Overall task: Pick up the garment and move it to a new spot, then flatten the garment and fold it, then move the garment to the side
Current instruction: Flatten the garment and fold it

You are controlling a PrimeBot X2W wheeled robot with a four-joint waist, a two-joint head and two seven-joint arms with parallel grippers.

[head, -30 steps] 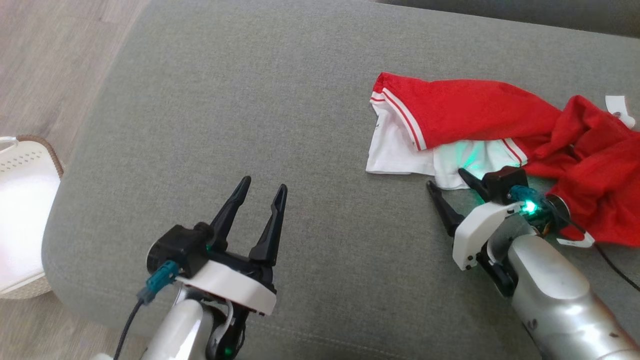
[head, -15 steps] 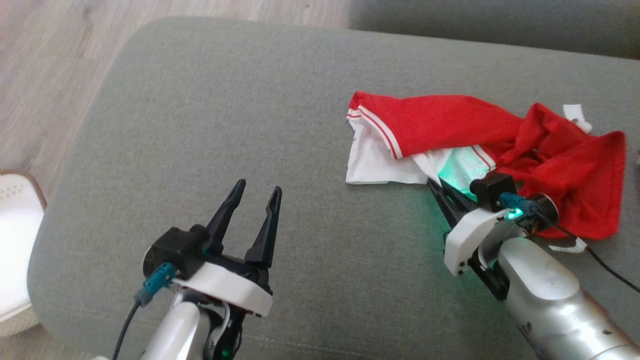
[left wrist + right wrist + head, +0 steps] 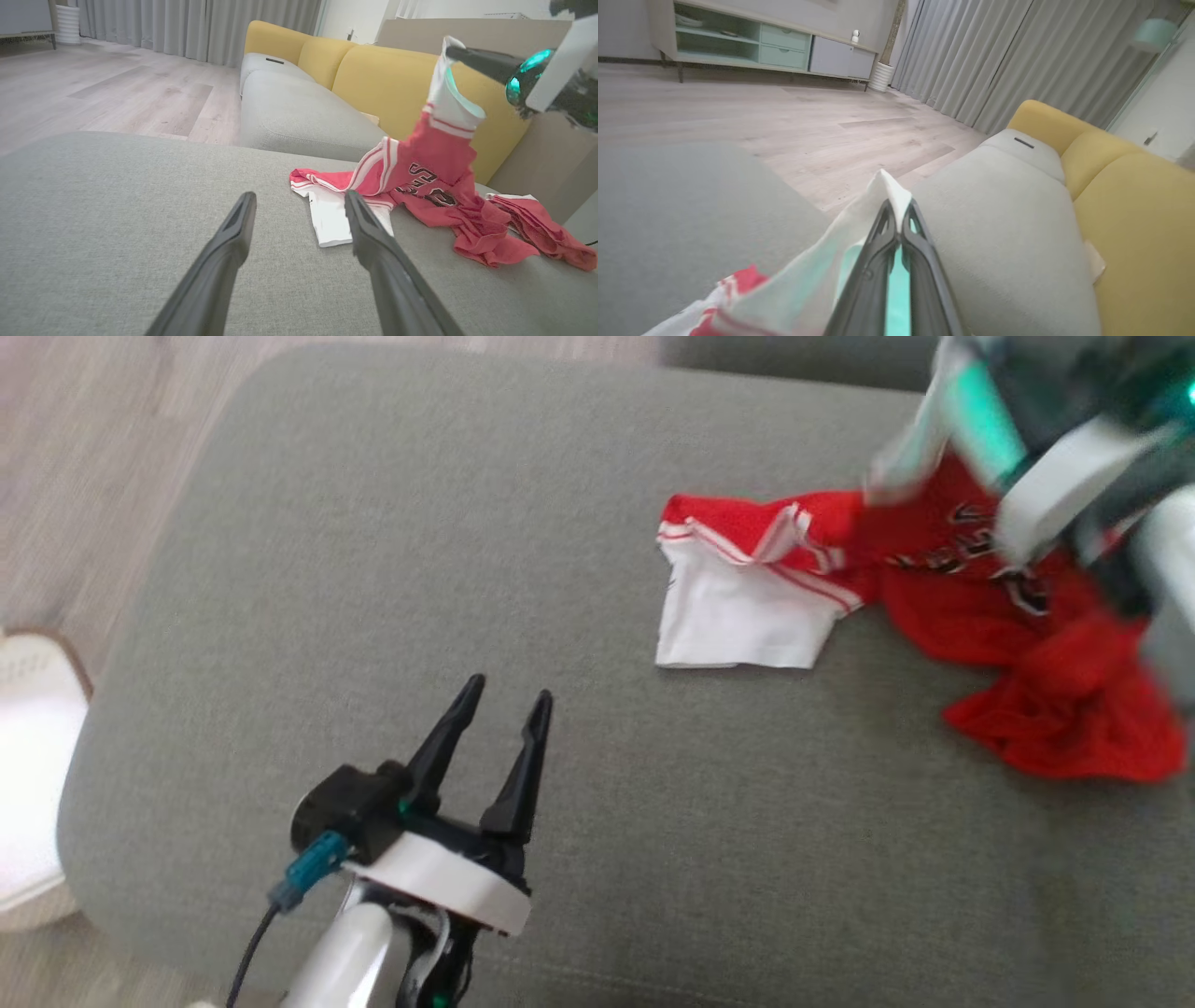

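– On the grey cushion (image 3: 448,541), toward its far right, is that the garment (image 3: 943,607)?
– Yes, a red jersey with white sleeves and striped trim. Most of it lies crumpled on the cushion's right part. One white sleeve is flat on the cushion, and the other hangs raised above it.
– Raised by what?
– The right gripper (image 3: 896,208). In its wrist view the two fingers are pressed together on a fold of white cloth, which sticks out past the tips. From the head it is a blur over the cushion's far right corner, cut off by the frame.
– And the left gripper (image 3: 510,691)?
– Over the cushion's near edge, fingers spread with nothing between them, well apart from the jersey.
– Can you read the chest print?
– No. The letters are dark, creased and partly folded under. The red heap at the right end is smeared too.
– Anything beside the cushion?
– A pale object (image 3: 28,775) at its left, cut off by the edge. I cannot tell what it is.
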